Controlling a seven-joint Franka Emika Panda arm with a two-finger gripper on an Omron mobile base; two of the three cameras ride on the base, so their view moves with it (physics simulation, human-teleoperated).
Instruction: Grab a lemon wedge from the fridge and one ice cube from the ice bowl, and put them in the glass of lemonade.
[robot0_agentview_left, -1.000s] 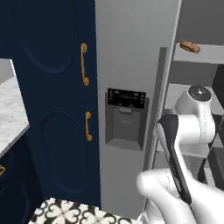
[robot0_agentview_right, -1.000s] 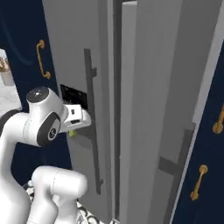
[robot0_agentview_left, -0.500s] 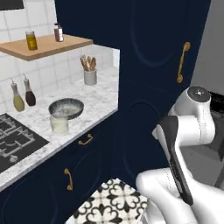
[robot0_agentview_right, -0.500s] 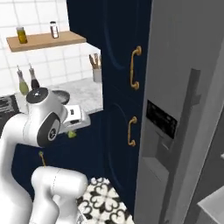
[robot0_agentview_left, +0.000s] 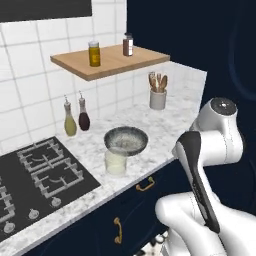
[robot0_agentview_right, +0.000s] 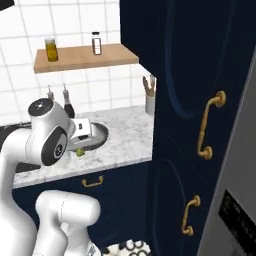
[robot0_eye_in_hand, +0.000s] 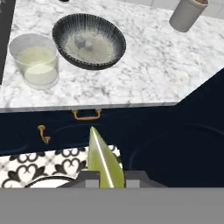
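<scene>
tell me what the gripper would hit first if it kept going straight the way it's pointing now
Judging by the hand view, the gripper, shut on the lemon wedge, points at the navy cabinet front below the counter edge, not at the glass of lemonade or ice bowl. Depth is unclear, so the cabinet is a likely guess.

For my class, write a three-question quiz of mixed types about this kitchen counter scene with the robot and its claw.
1. True or false: the claw is shut on the lemon wedge.
2. Multiple choice: in the hand view, what lies inside the bowl? A) a spoon B) a small pale lump that looks like an ice cube C) a bread roll
3. Fill in: beside the bowl, touching or nearly touching it, stands the glass of ______.

Key: 1 true; 2 B; 3 lemonade.
</scene>
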